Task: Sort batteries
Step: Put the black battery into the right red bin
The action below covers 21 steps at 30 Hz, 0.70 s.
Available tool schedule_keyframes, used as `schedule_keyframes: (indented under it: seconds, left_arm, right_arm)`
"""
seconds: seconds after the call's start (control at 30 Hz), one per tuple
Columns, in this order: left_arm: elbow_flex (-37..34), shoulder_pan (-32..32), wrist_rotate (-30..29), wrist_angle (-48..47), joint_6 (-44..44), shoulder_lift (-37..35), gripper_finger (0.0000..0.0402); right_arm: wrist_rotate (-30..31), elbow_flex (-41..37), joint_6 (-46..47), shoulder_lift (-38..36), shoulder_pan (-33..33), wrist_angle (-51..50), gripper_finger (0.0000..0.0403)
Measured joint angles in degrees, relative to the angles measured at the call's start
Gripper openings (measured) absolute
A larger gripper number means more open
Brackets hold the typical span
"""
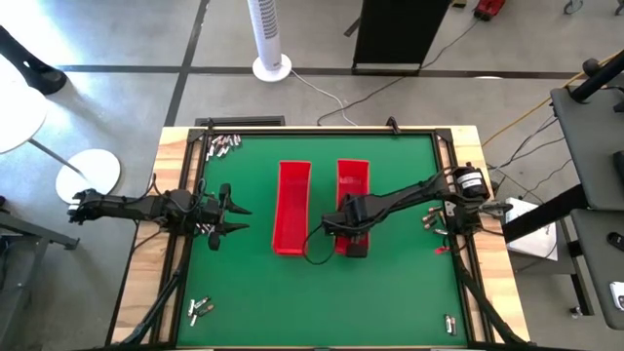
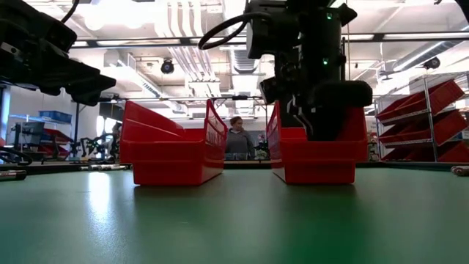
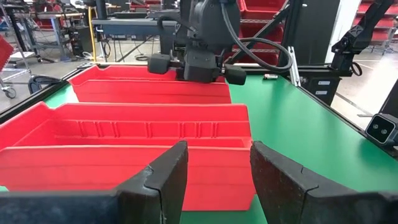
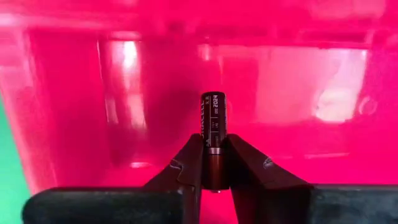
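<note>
Right gripper: [image 4: 212, 163] clamped on one battery [image 4: 212, 134], a dark cylinder held upright between the fingertips; in the high view it [image 1: 356, 237] sits just right of frame centre, over the lower end of the right red tray [image 1: 353, 180]
Held battery: pointing into the red interior of that tray, which fills the right wrist view
Left gripper: [image 3: 217, 174] fingers apart with nothing between them; in the high view it [image 1: 230, 218] hovers at the left of the mat, facing the left red tray [image 1: 292, 207]
Trays: two long red bins side by side at mid-frame, near each other but apart
Loose batteries: a cluster [image 1: 222, 145] in the upper left corner of the green mat [image 1: 390, 292]; another cluster [image 1: 200, 310] at lower left; a few [image 1: 449, 323] at lower right
Background: a person [image 2: 237, 139] seen between the trays in the low view
</note>
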Motion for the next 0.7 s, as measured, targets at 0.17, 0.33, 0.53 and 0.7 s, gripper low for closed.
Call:
schedule_keyframes:
  seconds: [0.17,0.33,0.53,0.7]
  left_arm:
    - [0.00,-0.01,0.01,-0.02,0.00,0.00,0.0155]
    - [0.00,-0.01,0.01,0.00,0.00,0.00,0.0155]
    - [0.00,0.00,-0.01,-0.02,0.00,0.00,0.0155]
    - [0.00,-0.01,-0.01,0.00,0.00,0.00,0.0155]
  right_arm:
    - [0.10,-1.86,0.00,-0.03,0.04,3.51,0.0049]
    - [0.19,-2.18,0.09,-0.07,0.04,3.72,0.0045]
    - [0.17,-2.20,0.53,-0.07,0.04,3.76,0.0065]
    - [0.10,-2.27,1.53,-0.07,0.04,3.74,0.0087]
